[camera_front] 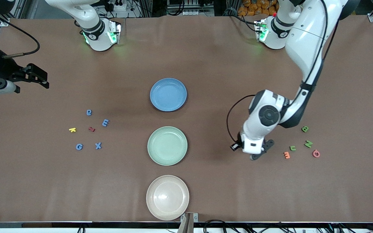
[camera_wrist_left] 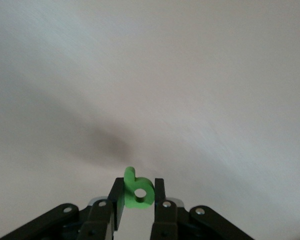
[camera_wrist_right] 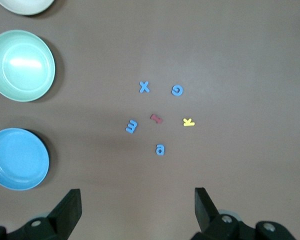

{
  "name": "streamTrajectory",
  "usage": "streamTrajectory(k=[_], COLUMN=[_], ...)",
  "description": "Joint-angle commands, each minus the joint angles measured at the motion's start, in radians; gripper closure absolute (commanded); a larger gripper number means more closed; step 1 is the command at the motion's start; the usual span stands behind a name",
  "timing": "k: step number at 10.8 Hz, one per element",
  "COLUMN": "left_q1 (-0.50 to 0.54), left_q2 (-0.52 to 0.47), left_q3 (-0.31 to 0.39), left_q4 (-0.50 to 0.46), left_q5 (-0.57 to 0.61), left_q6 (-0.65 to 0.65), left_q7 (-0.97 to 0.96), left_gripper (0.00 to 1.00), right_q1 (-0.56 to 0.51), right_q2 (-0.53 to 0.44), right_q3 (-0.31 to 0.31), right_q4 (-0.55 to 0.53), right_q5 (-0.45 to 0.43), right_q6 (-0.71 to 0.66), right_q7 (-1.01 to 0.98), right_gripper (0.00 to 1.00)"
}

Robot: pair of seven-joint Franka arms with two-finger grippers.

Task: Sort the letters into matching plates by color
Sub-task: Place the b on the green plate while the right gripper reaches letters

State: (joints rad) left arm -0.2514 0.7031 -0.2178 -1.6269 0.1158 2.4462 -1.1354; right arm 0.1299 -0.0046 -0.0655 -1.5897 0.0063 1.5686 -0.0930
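My left gripper [camera_wrist_left: 138,186] is shut on a small green letter [camera_wrist_left: 137,190], held upright between the fingers. In the front view the left gripper [camera_front: 255,156] hangs over bare table between the pale green plate [camera_front: 167,145] and a group of letters: three green ones [camera_front: 305,129] [camera_front: 308,143] [camera_front: 292,148], an orange one [camera_front: 286,155] and a pink one [camera_front: 316,153]. The blue plate [camera_front: 168,94] lies farther from the camera than the green plate. Toward the right arm's end lie several blue letters [camera_front: 89,112], a yellow one [camera_front: 72,129] and a dark red one [camera_front: 91,129]. My right gripper [camera_front: 40,79] waits open, high over that end.
A cream plate [camera_front: 167,197] sits nearest the front camera, close to the table's front edge. The right wrist view shows the blue letters [camera_wrist_right: 144,87], the green plate [camera_wrist_right: 21,65] and the blue plate [camera_wrist_right: 17,158] below the open right gripper [camera_wrist_right: 136,200].
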Motion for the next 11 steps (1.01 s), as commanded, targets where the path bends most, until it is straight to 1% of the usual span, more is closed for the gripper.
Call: streamTrajectory(k=[1,2,3,5,6,7,8,10,11], left_q1=[-0.097,-0.109,-0.13,-0.201,-0.221,-0.256,-0.275,-0.292,-0.295], left_q2=[0.065,0.071,0.078,0.078,0.078,0.078,0.078,0.085,0.104], left_q3=[0.003,0.0,-0.017,-0.018,-0.02,-0.02,-0.02,-0.02,-0.022], left_q4=[0.077,0.093,0.113,0.127,0.133,0.151,0.159,0.159,0.166], left_q5=[-0.024,-0.042,-0.092,-0.175,-0.232,-0.264,-0.278,-0.295,-0.315], left_q6=[0.062,0.086,0.118,0.18,0.235,0.285,0.321,0.434,0.5], left_q7=[-0.038,-0.041,-0.044,-0.047,-0.085,-0.13,-0.159,-0.22,-0.237], left_gripper=[1.0,1.0,1.0,1.0,1.0,1.0,1.0,1.0,1.0], right_q1=[0.002,-0.001,0.0,-0.001,-0.01,-0.009,-0.007,-0.004,-0.006], right_q2=[0.028,0.04,0.054,0.086,0.104,0.133,0.143,0.162,0.176], right_q3=[-0.007,-0.007,-0.007,-0.005,-0.005,-0.005,-0.005,-0.002,-0.002], right_q4=[0.002,0.004,0.002,0.002,0.002,0.001,-0.006,-0.041,-0.086], right_q5=[0.008,0.014,0.009,0.014,0.015,0.018,0.024,0.047,0.066], right_q6=[-0.028,-0.024,-0.018,-0.01,-0.006,-0.002,0.008,0.094,0.17], right_q7=[-0.002,-0.01,-0.011,-0.014,-0.014,-0.014,-0.013,-0.011,-0.011], right_gripper=[0.0,0.0,0.0,0.0,0.0,0.0,0.0,0.0,0.0])
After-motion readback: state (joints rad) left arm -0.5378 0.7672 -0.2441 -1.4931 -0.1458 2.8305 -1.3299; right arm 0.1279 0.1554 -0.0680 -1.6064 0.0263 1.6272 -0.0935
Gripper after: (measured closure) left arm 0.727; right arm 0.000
